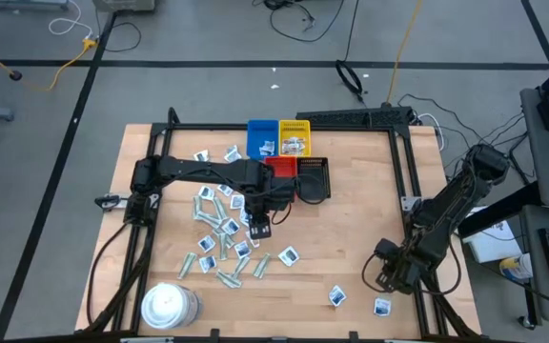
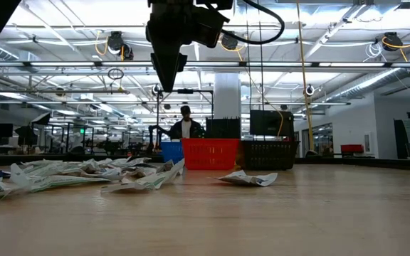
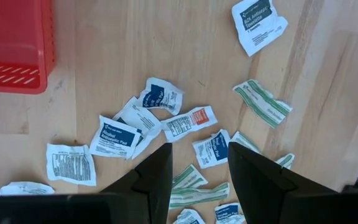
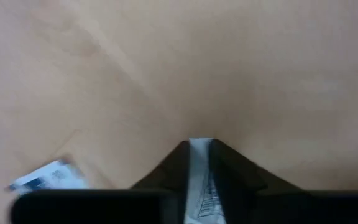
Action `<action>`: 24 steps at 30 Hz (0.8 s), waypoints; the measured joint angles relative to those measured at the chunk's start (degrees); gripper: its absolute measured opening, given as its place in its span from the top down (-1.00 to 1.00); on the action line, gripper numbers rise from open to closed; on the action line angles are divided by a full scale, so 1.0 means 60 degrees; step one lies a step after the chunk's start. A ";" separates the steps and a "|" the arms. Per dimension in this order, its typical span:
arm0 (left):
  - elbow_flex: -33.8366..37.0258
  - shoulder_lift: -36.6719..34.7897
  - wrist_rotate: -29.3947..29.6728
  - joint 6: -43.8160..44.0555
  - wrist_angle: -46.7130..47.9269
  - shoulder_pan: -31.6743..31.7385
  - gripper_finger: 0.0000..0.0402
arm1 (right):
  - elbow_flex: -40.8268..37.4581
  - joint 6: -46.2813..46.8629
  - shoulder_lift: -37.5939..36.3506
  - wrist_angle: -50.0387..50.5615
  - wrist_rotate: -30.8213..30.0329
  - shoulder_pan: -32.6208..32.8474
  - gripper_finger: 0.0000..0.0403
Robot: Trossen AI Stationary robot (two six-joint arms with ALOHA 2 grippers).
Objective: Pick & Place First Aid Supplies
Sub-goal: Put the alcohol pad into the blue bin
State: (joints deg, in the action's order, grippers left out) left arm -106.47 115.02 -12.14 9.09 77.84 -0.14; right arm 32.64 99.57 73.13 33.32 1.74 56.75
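The left end effector is hovering above the middle of the counter, well clear of the surface, its fingers standing spread with nothing between them. Beneath it, the first aid supplies are lying scattered across the wood, mostly toward nine o'clock from the counter's centre, with a few stray packets nearer five o'clock. The right end effector is sitting low at the counter's five o'clock corner, its fingers pinching a white wrapped packet between them, right against the wood; another packet is lying just beside it. At twelve o'clock the blue tray, yellow tray, red tray and black tray are sitting clustered together, and a round white tub is resting at seven o'clock.
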 joint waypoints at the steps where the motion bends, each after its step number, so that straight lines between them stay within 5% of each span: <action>1: -0.0001 0.0000 0.0029 -0.0025 0.0000 0.0000 0.21 | 0.0000 -0.0027 0.0018 -0.0113 0.0004 0.0000 0.84; 11: 0.0002 0.0000 0.0033 -0.0026 0.0025 0.0018 0.21 | 0.0060 -0.0320 -0.0434 -0.0008 -0.0458 -0.0137 0.99; 18: 0.0002 0.0000 0.0033 -0.0015 0.0135 0.0018 0.21 | 0.0655 -0.2251 -0.1677 -0.0147 -0.2980 -0.0916 1.00; 24: 0.0002 0.0000 0.0033 0.0010 0.0150 0.0018 0.21 | 0.0933 -0.6352 -0.2628 -0.2298 -0.5190 -0.1812 1.00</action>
State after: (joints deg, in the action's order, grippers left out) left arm -106.45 115.02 -11.94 9.15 78.75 -0.03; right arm 38.24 61.45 57.36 19.54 -29.40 45.88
